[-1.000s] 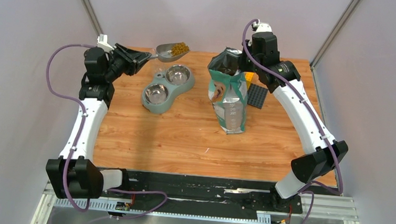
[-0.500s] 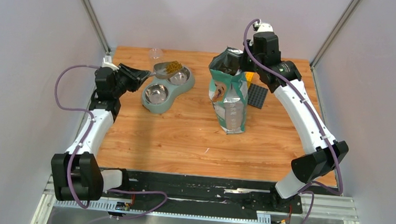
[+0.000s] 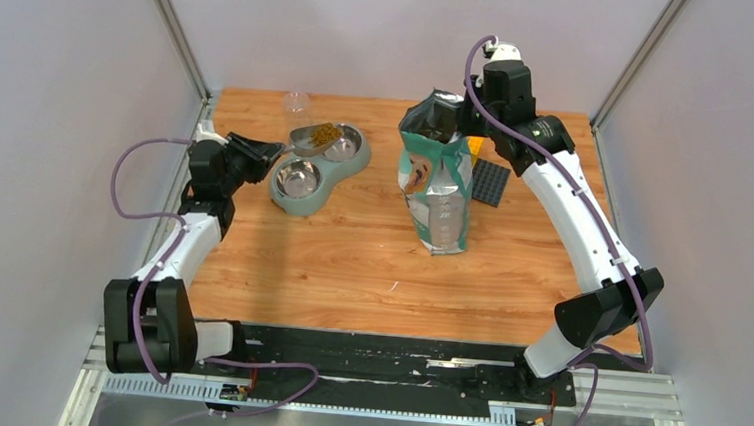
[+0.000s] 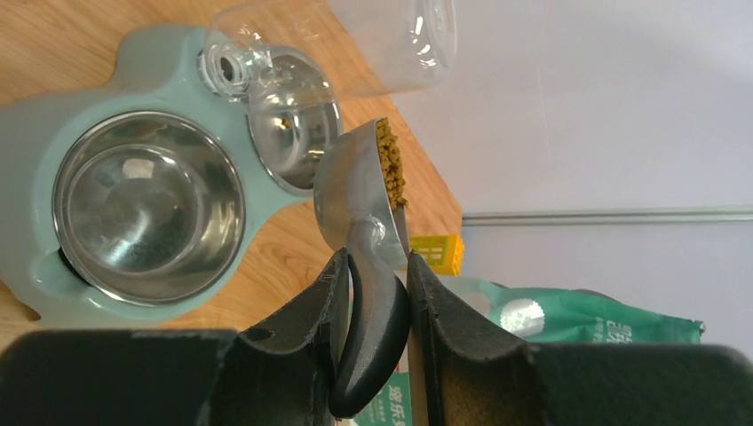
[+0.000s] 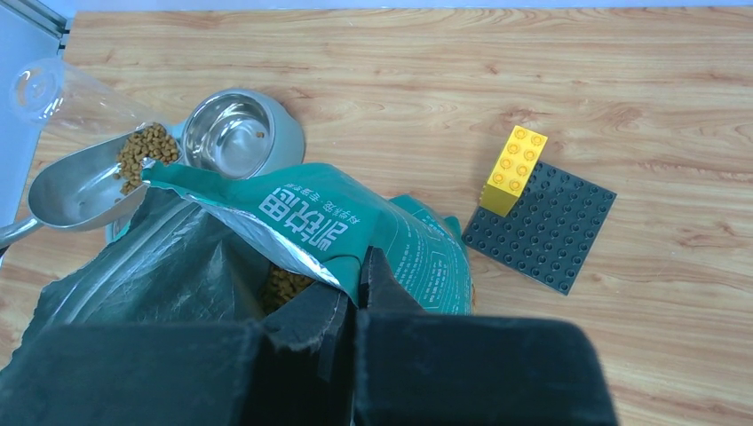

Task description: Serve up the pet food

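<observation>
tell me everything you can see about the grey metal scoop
The grey metal scoop has a rounded, shiny bare-metal trough and a grey handle. The left gripper is shut on that handle, one finger on each side. Small brown kibble pellets lie heaped at its open front end. It hangs above the table, over the far steel bowl of the pale green double feeder, apparently clear of it.
</observation>
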Tool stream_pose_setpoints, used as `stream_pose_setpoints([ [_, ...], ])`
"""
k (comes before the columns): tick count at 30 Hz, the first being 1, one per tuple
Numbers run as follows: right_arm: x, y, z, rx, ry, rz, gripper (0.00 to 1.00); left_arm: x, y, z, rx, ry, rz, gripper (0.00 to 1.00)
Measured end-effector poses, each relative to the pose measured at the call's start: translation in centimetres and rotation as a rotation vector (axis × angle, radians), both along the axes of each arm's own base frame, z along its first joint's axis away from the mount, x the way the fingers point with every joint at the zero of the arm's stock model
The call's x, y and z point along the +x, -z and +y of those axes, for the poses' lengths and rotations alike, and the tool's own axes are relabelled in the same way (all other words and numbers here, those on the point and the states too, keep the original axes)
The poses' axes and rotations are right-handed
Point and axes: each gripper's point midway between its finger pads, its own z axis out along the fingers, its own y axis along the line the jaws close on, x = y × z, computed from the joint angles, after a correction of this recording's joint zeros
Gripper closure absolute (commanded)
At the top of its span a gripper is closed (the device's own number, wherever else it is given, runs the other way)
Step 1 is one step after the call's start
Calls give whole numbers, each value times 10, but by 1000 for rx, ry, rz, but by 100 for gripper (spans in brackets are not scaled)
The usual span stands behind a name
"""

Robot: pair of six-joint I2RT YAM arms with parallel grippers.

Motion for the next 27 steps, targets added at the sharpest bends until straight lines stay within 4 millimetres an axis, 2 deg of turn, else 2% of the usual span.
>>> stream_pose_setpoints([
  [10, 1, 0, -2, 0, 6, 0, 100, 14, 40, 1, -5, -29, 118, 100],
  [20, 1, 0, -4, -2, 11, -1, 100, 29, 71, -3, -20, -48, 227, 100],
  [27, -1, 1, -10, -4, 25, -6, 100, 41, 66, -11, -17, -50, 235, 100],
])
